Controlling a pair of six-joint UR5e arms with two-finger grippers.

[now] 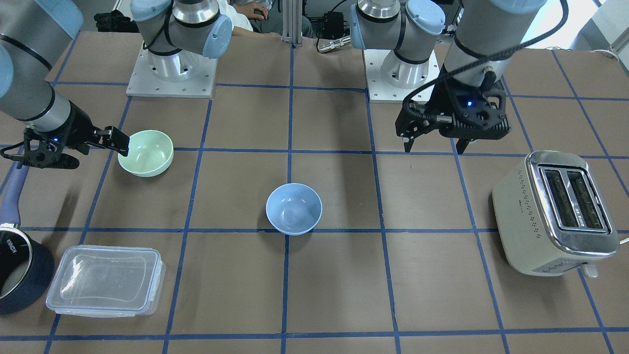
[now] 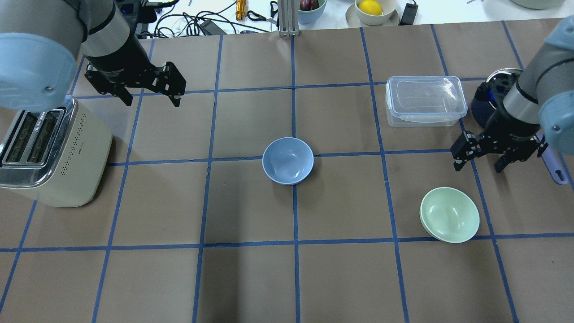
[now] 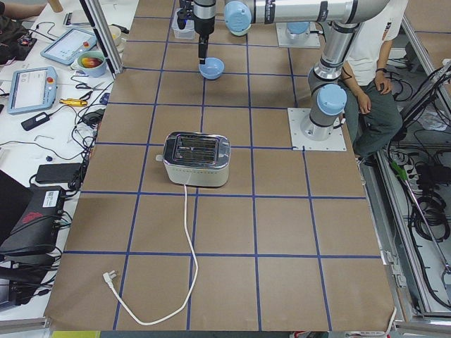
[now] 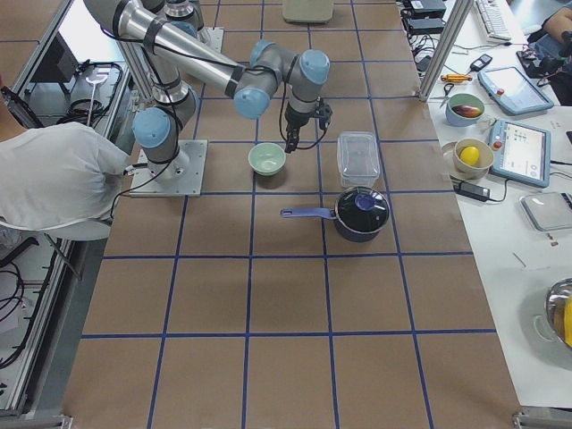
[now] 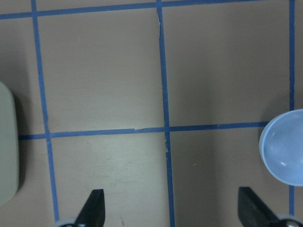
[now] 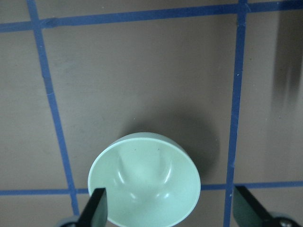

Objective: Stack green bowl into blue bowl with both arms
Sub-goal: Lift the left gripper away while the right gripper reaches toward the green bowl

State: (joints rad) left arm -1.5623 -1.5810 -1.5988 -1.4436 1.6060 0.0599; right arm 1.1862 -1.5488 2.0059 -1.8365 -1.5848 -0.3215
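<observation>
Slippage or tipping of the green bowl (image 2: pixel 450 214) could be caused if its glossy rim is clipped by one finger of the right gripper (image 2: pixel 478 168), whose jaws are spread wide and empty. The bowl is seen upright just beside that gripper, untouched and well apart from the blue bowl (image 2: pixel 288 160). The left gripper (image 2: pixel 152 102) is likewise spread and empty.

The desk (image 2: pixel 341 278) is looked down on steeply from two opposite long sides, and the blue bowl (image 2: pixel 287 160) is shared near mid-frame. Each end is covered by a farther side view. Close, straight-down views are given from both wrists.
</observation>
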